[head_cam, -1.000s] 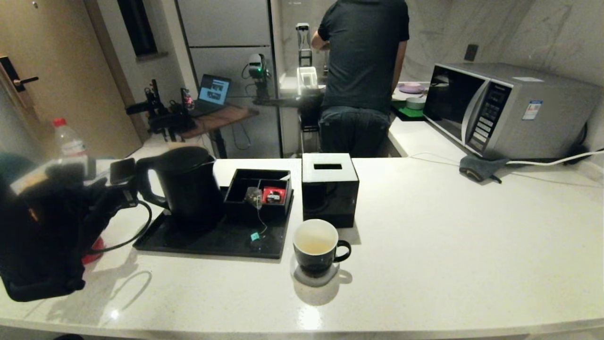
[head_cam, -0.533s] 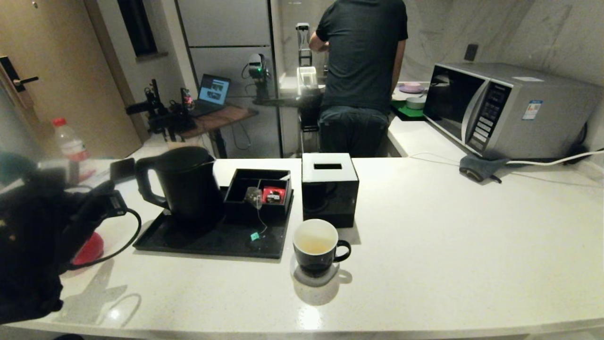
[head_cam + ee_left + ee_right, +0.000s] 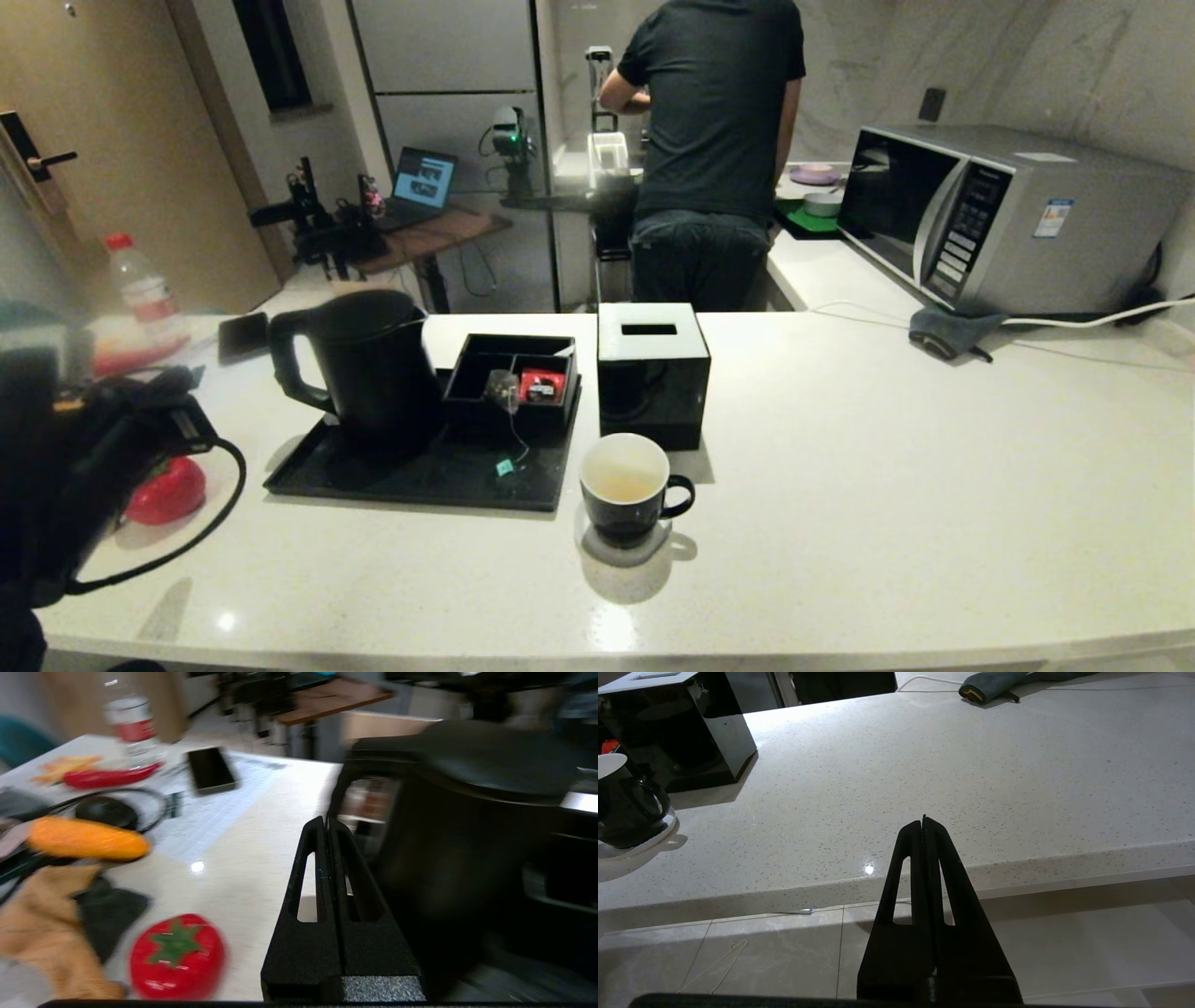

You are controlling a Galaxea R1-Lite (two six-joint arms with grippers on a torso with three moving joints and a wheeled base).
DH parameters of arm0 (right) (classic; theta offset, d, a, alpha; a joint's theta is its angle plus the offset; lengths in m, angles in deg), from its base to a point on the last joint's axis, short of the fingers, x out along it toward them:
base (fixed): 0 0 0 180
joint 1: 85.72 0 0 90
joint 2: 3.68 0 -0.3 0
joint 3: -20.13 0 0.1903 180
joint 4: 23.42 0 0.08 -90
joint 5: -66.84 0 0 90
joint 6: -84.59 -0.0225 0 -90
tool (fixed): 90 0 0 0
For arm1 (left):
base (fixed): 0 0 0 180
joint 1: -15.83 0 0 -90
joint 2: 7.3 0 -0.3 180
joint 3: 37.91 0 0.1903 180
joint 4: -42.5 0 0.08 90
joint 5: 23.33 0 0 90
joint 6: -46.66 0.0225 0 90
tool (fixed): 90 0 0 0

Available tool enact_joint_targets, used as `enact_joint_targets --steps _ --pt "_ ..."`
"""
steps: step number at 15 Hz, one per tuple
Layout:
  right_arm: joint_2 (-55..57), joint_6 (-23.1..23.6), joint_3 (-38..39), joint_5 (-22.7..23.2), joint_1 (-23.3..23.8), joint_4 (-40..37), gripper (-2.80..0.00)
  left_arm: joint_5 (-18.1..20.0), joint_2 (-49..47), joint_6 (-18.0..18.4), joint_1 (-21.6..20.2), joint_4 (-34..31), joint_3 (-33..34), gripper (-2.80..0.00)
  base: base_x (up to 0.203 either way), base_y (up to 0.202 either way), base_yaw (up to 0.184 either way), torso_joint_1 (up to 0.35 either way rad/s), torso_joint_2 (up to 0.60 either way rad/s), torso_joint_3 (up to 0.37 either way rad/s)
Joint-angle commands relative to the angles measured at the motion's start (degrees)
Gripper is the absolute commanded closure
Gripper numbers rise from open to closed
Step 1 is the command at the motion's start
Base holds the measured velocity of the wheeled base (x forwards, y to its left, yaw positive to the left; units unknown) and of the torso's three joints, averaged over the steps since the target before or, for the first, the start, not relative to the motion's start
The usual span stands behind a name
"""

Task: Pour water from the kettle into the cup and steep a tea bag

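Left claw (image 3: pixel 327 823): fingers together, empty, beside kettle (image 3: pixel 369 364) on its black tray (image 3: pixel 420 476), desk's left. Right claw (image 3: pixel 923 820): together, parked off desk edge. Tea bag (image 3: pixel 502 390): light, limp, I'd pinch its string. Cup (image 3: pixel 627 487): watered

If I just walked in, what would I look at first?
Probably the big black kettle standing on the black tray, with the black cup just off the tray's right end, a little yellowish water inside. The tea bag hangs over the edge of a small box on the tray. At the far left, the left gripper points at the kettle, fingers shut.
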Motion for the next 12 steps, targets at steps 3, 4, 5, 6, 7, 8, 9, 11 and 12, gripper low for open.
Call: enact_joint_targets --steps 3,4,5,6,7,8,9,11,12 --pt "0.1 0.0 0.0 0.0 0.0 0.0 0.00 -0.3 9.1 0.7 10.3 1.1 6.7 0.00 0.000 0.000 0.000 0.000 0.00 0.000" --pt "0.1 0.0 0.0 0.0 0.0 0.0 0.00 -0.4 10.1 1.3 13.2 1.1 7.6 0.00 0.000 0.000 0.000 0.000 0.00 0.000" --pt "0.1 0.0 0.0 0.0 0.0 0.0 0.00 -0.4 10.8 2.0 16.7 1.1 8.4 0.00 0.000 0.000 0.000 0.000 0.00 0.000" --pt "0.1 0.0 0.0 0.0 0.0 0.0 0.00 -0.6 11.2 2.8 20.9 0.9 8.9 0.00 0.000 0.000 0.000 0.000 0.00 0.000" --pt "0.1 0.0 0.0 0.0 0.0 0.0 0.00 -0.8 11.8 3.7 24.5 0.3 9.3 0.00 0.000 0.000 0.000 0.000 0.00 0.000" --pt "0.1 0.0 0.0 0.0 0.0 0.0 0.00 -0.9 12.3 4.8 27.7 -0.7 9.4 0.00 0.000 0.000 0.000 0.000 0.00 0.000" --pt "0.1 0.0 0.0 0.0 -0.1 0.0 0.00 -0.9 12.6 5.9 30.5 -2.3 9.4 0.00 0.000 0.000 0.000 0.000 0.00 0.000" --pt "0.1 0.0 0.0 0.0 -0.1 0.0 0.00 -0.8 12.2 8.5 33.1 -5.7 9.1 0.00 0.000 0.000 0.000 0.000 0.00 0.000" --pt "0.1 0.0 0.0 0.0 0.0 0.0 0.00 -0.8 11.2 9.3 33.6 -5.9 9.0 0.00 0.000 0.000 0.000 0.000 0.00 0.000"
